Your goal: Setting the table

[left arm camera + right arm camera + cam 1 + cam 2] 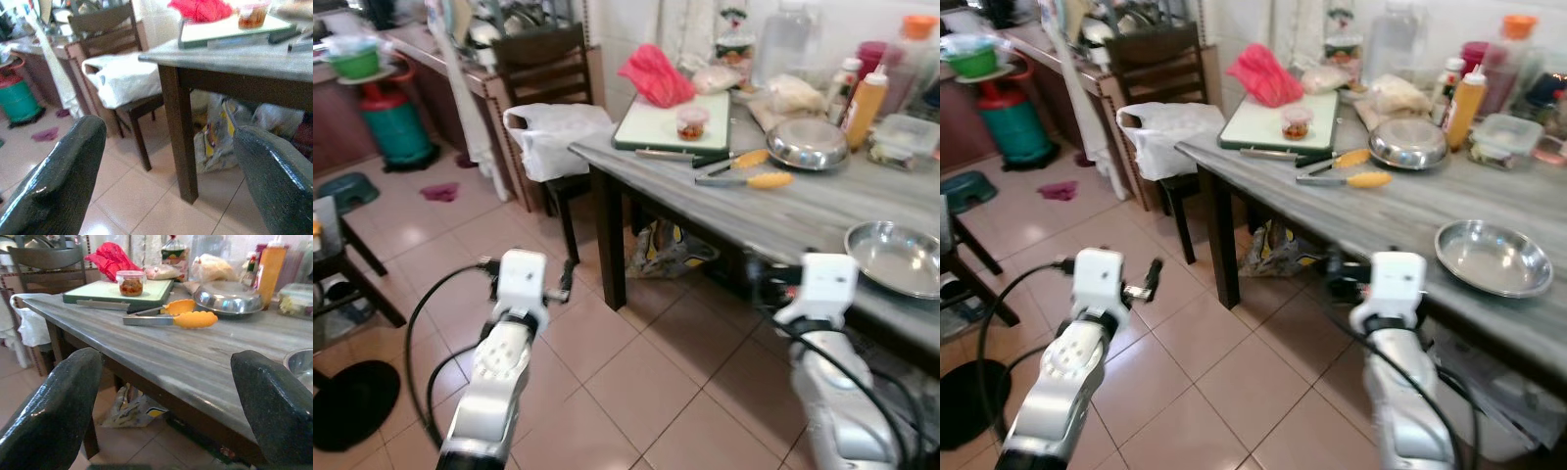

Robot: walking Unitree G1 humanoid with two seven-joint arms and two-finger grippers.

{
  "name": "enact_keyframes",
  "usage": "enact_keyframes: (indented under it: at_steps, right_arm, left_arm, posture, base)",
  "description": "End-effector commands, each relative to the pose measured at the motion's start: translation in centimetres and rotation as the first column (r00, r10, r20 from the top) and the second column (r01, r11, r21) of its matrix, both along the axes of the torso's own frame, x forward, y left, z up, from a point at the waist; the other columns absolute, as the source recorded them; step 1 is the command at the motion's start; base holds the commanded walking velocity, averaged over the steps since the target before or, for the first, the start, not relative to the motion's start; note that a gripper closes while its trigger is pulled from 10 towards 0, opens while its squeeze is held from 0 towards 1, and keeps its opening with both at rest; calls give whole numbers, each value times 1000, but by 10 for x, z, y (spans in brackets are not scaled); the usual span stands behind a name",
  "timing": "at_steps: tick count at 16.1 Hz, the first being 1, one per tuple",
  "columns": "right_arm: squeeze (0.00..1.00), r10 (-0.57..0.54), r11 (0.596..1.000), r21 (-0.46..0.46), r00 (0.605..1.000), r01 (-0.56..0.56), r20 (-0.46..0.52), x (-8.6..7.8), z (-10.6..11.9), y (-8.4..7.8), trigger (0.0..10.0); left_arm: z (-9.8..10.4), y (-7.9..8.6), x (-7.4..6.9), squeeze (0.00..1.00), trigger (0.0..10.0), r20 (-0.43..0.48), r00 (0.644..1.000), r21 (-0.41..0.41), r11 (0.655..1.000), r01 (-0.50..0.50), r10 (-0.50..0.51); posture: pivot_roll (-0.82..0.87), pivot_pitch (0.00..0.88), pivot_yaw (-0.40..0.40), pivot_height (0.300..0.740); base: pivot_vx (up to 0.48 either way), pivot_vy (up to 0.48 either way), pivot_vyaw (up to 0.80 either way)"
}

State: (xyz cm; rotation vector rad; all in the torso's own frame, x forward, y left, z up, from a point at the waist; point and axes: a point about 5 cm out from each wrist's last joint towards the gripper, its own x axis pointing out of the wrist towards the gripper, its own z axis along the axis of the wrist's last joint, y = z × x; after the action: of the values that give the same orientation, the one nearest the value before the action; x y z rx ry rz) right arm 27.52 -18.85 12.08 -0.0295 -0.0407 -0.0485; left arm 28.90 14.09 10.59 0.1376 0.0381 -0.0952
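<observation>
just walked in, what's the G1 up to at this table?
Nothing is in hand yet. The robot stands at the grey table with both arms raised, the left gripper and right gripper open and empty. The right one faces the table edge, near the steel bowl. Yellow-handled tongs, a cutting board with a small jar and a second steel bowl lie untouched on top.

Grey wooden table, steel bowl, cutting board, yellow-handled tongs, upturned steel dish
</observation>
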Motion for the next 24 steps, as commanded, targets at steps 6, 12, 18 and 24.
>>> enact_keyframes:
  at_steps: [6, 12, 18, 24]
  right_arm:
    - [0, 28, 1000, 5, 999, -28, 28, 5, 8, 6, 10000]
    - [0, 27, 1000, 8, 999, -27, 25, 6, 8, 7, 10000]
    - [0, -4, 1000, 29, 1000, 4, 18, 7, 9, 2, 10000]
    - [0, 1, 1000, 9, 1000, -1, 30, 8, 11, 1, 10000]
  left_arm:
    - [-1, 8, -2, 0, 10000, 4, 1000, 34, 999, -13, 13]
    - [0, 10, -3, 0, 10000, 11, 999, 34, 999, -35, 35]
    - [-1, 8, -2, 0, 10000, 8, 999, 25, 999, -35, 34]
    - [-2, 6, 0, 0, 10000, 8, 1000, 24, 999, -24, 24]
  posture:
    - [-49, 0, 23, 740]
    - [-44, 0, 18, 740]
    - [-56, 0, 17, 740]
    - [-60, 0, 22, 740]
  base:
    - [0, 400, 0]
    - [0, 0, 0]
    - [0, 0, 0]
    - [0, 0, 0]
